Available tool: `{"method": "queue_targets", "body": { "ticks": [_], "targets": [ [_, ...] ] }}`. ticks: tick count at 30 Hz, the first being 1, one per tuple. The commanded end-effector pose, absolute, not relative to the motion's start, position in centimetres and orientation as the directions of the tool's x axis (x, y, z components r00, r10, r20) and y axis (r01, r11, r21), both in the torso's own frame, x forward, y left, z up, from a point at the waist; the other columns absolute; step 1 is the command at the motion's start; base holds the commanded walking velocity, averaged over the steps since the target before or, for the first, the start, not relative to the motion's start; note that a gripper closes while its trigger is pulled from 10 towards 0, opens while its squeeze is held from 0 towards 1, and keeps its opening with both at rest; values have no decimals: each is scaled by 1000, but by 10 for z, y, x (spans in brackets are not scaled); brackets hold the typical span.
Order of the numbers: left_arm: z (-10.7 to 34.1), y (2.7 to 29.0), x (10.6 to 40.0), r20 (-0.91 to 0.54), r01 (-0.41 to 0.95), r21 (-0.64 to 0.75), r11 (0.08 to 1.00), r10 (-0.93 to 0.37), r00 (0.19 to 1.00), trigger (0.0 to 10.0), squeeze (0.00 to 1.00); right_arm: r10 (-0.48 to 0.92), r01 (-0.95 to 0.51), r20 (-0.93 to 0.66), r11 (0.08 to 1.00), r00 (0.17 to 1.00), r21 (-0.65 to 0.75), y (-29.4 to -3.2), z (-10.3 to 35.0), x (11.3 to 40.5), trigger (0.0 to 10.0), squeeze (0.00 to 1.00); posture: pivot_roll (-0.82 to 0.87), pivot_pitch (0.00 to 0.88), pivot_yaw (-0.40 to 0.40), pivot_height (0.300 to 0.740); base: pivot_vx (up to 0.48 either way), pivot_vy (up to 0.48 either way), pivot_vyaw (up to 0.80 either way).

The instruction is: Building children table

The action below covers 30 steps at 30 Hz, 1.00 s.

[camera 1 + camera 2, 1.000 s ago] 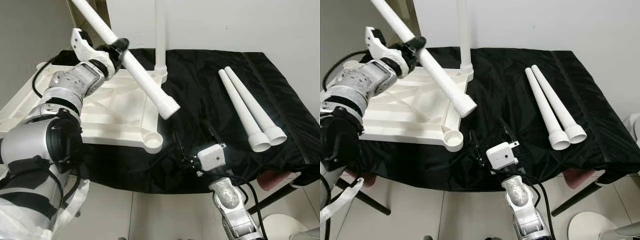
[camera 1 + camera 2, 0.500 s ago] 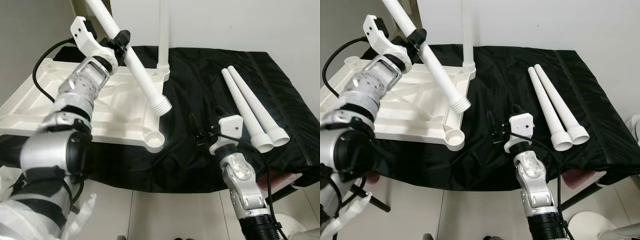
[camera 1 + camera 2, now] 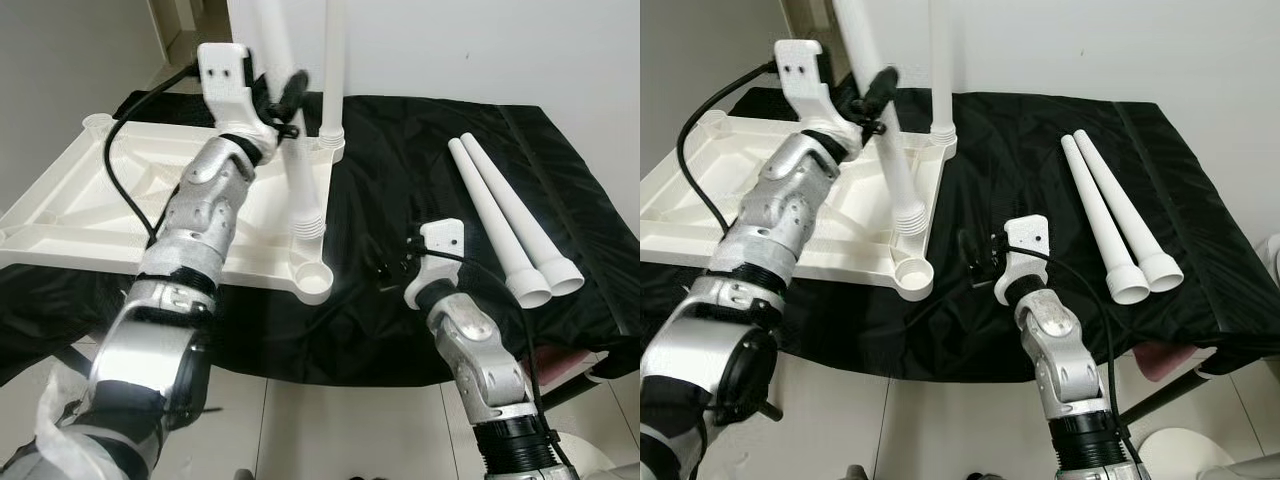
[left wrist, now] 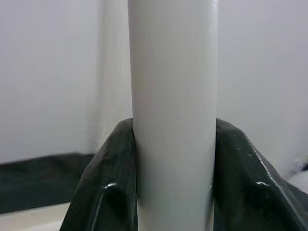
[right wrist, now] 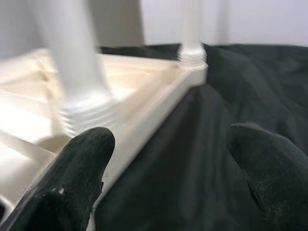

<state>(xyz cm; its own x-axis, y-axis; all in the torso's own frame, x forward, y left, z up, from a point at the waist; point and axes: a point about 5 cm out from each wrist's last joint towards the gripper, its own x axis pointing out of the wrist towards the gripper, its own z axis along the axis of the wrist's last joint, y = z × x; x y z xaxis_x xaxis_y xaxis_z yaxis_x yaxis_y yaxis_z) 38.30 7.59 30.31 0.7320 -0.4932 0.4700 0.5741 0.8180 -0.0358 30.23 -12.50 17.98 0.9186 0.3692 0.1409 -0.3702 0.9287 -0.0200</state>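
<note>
A black cloth (image 3: pixel 420 190) covers the work surface, and on its left part lies the large white plastic tabletop (image 3: pixel 120 200), turned underside up so its ribs and corner sockets face the camera. One long white plastic leg (image 3: pixel 333 70) stands upright, already seated in the far corner socket. Two more white tapered legs (image 3: pixel 1105 225) lie side by side on the cloth, well apart from the tabletop, on the robot's right.

The left gripper (image 3: pixel 285 100) pinches a fourth white leg (image 3: pixel 890 160) partway up its shaft; in the left wrist view both black fingers (image 4: pixel 103 187) press against the tube from either side. The leg hangs nearly upright, its ribbed threaded end (image 3: pixel 305 228) just above and slightly behind the open near corner socket (image 3: pixel 312 273). Whether the thread already touches the socket rim is hard to tell from the head views; it looks a little short of it.

The right gripper (image 3: pixel 395 270) hovers some way above the cloth near that socket, fingers spread and holding nothing.

So I judge the task roughly a quarter done: one leg fitted, the second about to be seated and twisted in, two untouched.
</note>
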Motion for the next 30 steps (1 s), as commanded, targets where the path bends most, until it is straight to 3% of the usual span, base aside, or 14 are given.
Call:
{"method": "queue_targets", "body": {
  "ticks": [1,5,11,30],
  "targets": [
    [310,64,372,486,697,92,711,-643,592,10000,0,402,-404,147,915,904,-14,-122,185,302,10000,0,-27,14,8,740,0,0,0],
    [312,58,368,495,708,104,698,-654,572,10000,0,421,-424,150,906,895,-13,-117,189,304,10000,0,-26,12,10,740,0,0,0],
    [328,30,348,544,766,144,627,-697,468,10000,0,444,-446,182,895,877,-33,-95,205,327,10000,0,-11,5,11,740,0,0,0],
    [325,11,331,531,791,178,585,-734,424,10000,0,444,-427,158,895,882,-130,-86,216,351,10000,0,1,0,9,740,0,0,0]
  ]
}}
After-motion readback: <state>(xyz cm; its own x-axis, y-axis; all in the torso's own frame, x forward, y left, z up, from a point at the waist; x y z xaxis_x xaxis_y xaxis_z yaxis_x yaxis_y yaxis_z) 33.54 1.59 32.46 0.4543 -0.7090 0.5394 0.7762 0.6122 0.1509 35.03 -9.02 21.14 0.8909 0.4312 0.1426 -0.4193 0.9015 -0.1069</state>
